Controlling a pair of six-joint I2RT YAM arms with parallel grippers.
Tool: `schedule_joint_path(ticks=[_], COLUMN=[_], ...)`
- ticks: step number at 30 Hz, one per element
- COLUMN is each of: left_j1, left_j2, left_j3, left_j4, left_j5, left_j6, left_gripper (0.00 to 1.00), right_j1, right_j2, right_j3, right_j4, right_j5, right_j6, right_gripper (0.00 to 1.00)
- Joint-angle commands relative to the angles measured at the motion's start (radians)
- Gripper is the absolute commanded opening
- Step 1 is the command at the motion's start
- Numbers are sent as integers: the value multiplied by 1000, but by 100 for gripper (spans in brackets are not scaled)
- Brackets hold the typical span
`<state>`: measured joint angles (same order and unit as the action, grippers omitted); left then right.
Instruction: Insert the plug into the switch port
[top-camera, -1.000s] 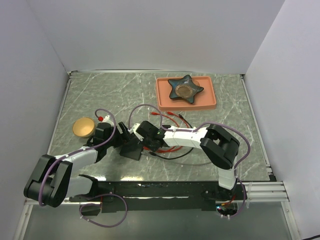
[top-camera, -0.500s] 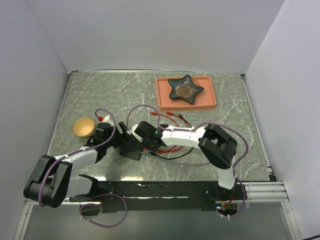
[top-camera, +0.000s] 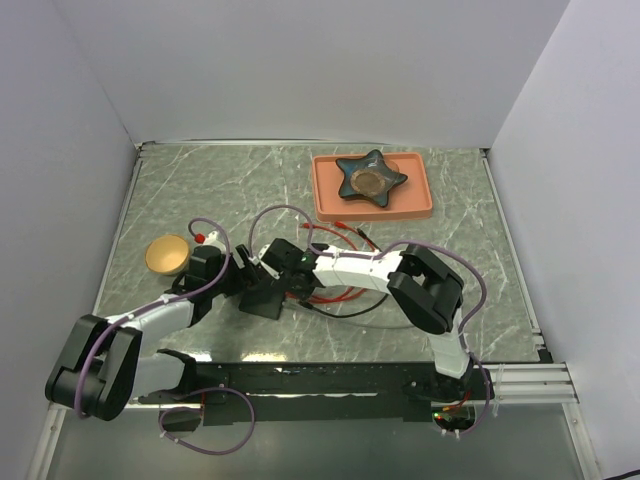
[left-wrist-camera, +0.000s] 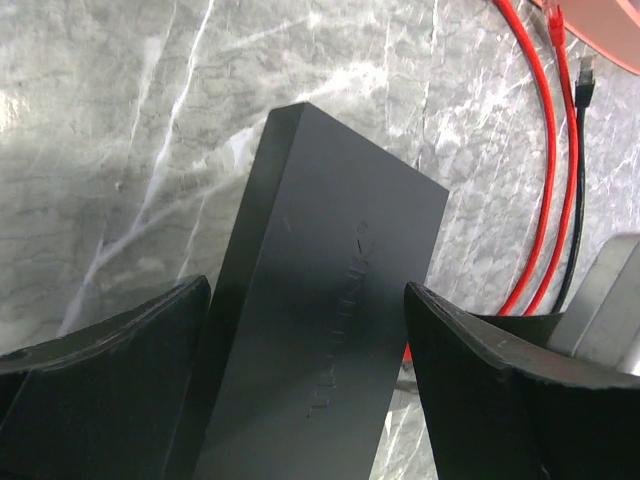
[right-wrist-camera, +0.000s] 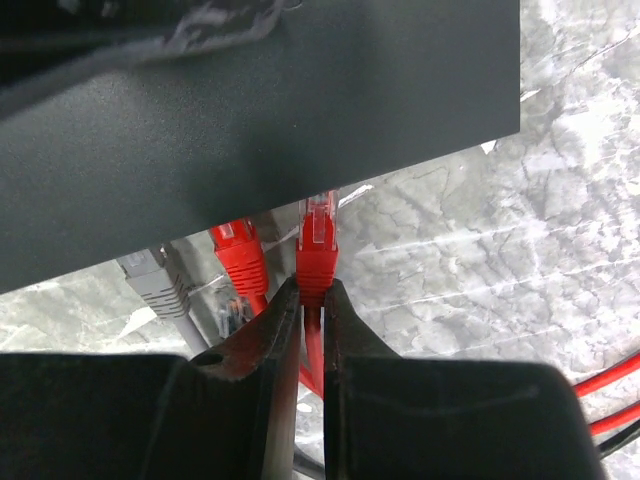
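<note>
The switch (left-wrist-camera: 320, 300) is a flat matte-black box, tilted, between my left gripper's (left-wrist-camera: 305, 390) two fingers, which press on its long sides. In the top view it (top-camera: 262, 298) lies at the near left of the table, with the left gripper (top-camera: 243, 280) on its left and the right gripper (top-camera: 284, 272) on its right. My right gripper (right-wrist-camera: 312, 290) is shut on a red plug (right-wrist-camera: 319, 250). The plug's clear tip touches the lower edge of the switch (right-wrist-camera: 250, 110). A second red plug (right-wrist-camera: 238, 252) and a grey plug (right-wrist-camera: 152, 280) sit at that edge to the left.
A salmon tray (top-camera: 322, 195) with a dark star-shaped dish (top-camera: 370, 177) stands at the back right. A gold bowl (top-camera: 167, 256) sits at the left. Loose red cables (left-wrist-camera: 548, 150) and a black cable (left-wrist-camera: 578, 180) lie right of the switch.
My right arm has shifted a little to the left, bringing the plug closer to the switch. The left gripper and the switch stay in place.
</note>
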<state>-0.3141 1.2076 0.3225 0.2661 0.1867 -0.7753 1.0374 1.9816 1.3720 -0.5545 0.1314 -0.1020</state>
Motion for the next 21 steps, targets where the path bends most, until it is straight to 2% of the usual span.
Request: schedule_joint_path(ticks=[1, 13, 21], left_j1=[-6, -8, -6], left_j2=[-25, -14, -19], left_j3=[12, 6, -17], left_j4=[-28, 4, 65], left_j5=[20, 43, 66], left_j6=[19, 30, 38], left_gripper=[86, 86, 85], right_j1=[9, 7, 7], right_j2=[28, 23, 72], right_j3=[53, 25, 93], right_j4=[-24, -10, -51], right_j5=[4, -45, -85], right_j6=[-5, -53, -74], right_gripper=[0, 0, 0])
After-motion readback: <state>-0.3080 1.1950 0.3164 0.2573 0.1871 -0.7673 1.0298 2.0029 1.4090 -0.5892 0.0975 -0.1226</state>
